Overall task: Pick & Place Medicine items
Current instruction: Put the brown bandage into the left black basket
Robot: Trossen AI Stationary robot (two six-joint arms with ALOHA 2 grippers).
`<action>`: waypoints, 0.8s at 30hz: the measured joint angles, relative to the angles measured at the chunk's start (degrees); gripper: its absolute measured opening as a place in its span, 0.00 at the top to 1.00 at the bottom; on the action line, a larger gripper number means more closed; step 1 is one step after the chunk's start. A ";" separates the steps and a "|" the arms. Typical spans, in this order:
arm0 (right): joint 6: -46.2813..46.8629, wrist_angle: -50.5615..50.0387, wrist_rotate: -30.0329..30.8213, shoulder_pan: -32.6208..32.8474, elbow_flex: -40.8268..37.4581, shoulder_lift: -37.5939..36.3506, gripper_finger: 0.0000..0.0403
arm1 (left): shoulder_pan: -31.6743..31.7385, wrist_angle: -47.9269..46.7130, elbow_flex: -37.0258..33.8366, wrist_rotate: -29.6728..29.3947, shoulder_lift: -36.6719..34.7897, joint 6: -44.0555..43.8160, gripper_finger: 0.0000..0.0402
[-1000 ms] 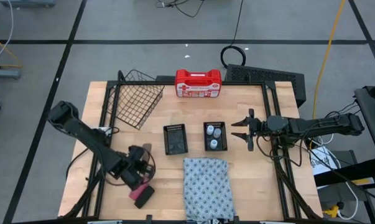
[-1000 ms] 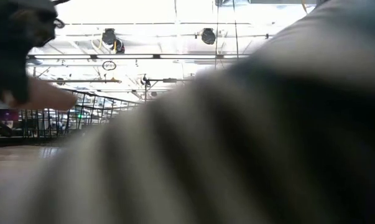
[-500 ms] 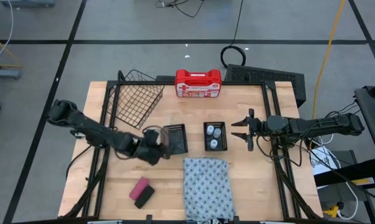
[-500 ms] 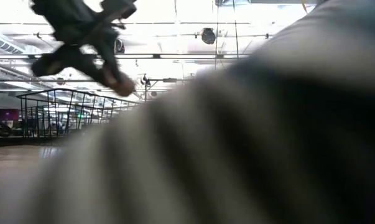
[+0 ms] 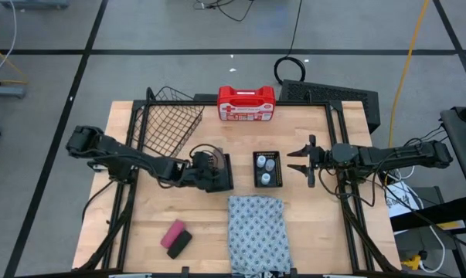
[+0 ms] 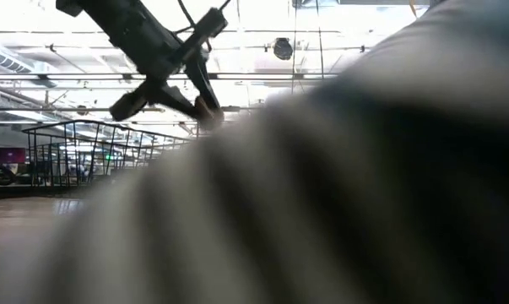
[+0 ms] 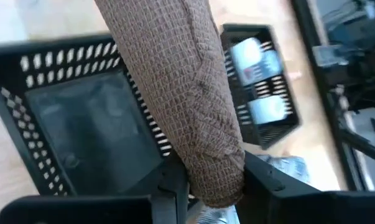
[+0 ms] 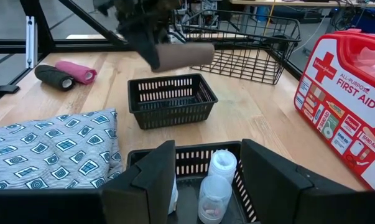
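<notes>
Brown roll [image 7: 193, 106] clamped — left gripper [image 5: 204, 164] over tray [image 5: 218, 173]

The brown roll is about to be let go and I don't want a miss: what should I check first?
1. Left gripper shut on the brown roll: ok.
2. Roll above the empty black tray, not the table: ok in the right wrist view.
3. Tray holds nothing: ok.
4. Roll lined up with the tray's long side: cannot tell.
5. Right gripper open, waiting beside the bottle tray, clear of the drop: ok.
6. Pink roll and black roll left to move: ok.
</notes>
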 joint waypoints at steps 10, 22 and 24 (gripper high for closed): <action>-0.10 0.00 0.18 0.01 0.00 0.00 0.58 | -0.87 2.05 0.00 2.45 5.75 -6.61 0.76; -0.03 0.01 1.49 0.01 0.00 0.01 0.58 | -0.70 4.92 0.00 3.39 8.84 -3.59 0.76; -0.03 -0.02 1.46 -0.01 0.00 0.02 0.58 | -0.70 5.14 0.01 3.31 8.79 -3.59 0.76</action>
